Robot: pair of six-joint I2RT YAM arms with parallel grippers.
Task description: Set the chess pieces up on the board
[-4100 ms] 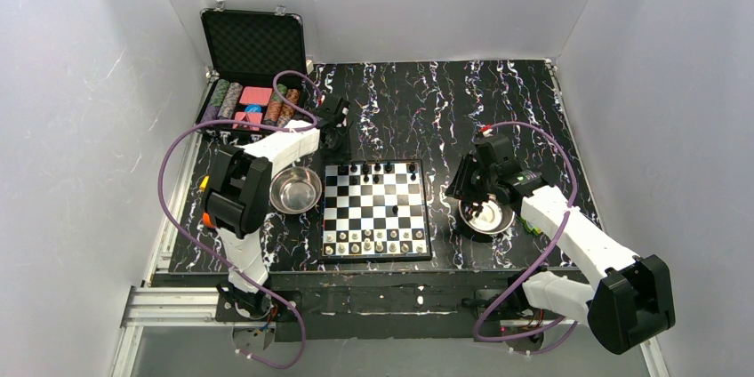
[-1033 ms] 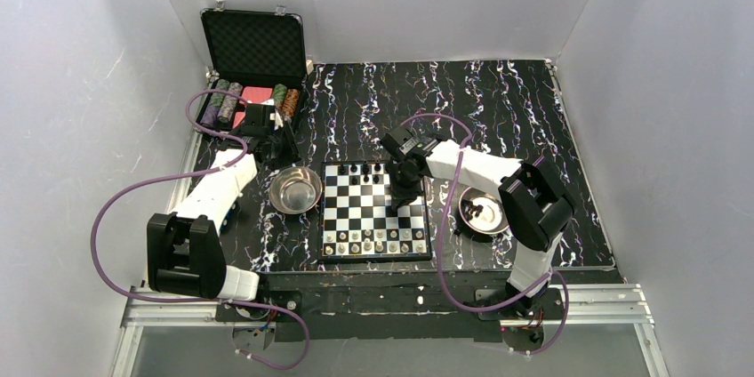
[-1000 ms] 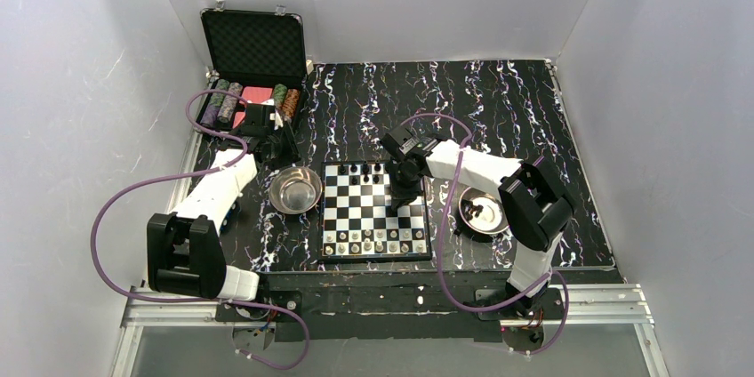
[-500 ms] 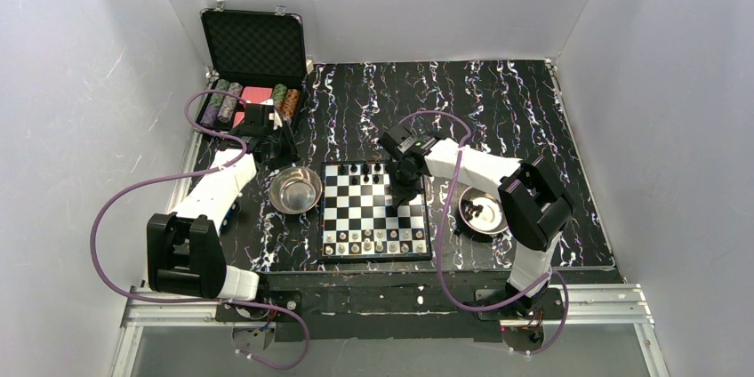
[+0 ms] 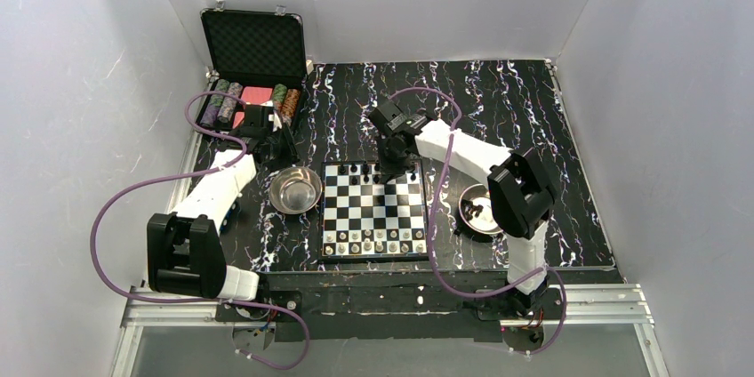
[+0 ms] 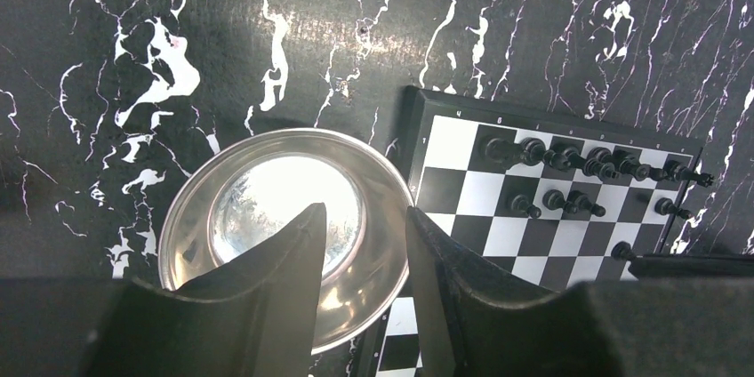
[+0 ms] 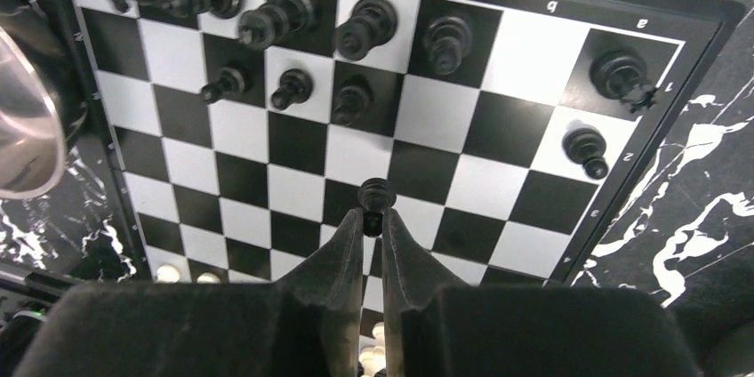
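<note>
Black pawn (image 7: pixel 375 194) — pinched between right fingers (image 7: pixel 348 248).

Black pieces (image 7: pixel 360 35) crowd the board's (image 5: pixel 356 209) far rows, pale pieces (image 5: pixel 373 242) its near rows; between lie bare squares, where the right claw (image 7: pixel 373 221) hangs pinching a black pawn (image 7: pixel 375 192). A left bowl (image 5: pixel 276 190) and right bowl (image 5: pixel 463 212) flank it.
</note>
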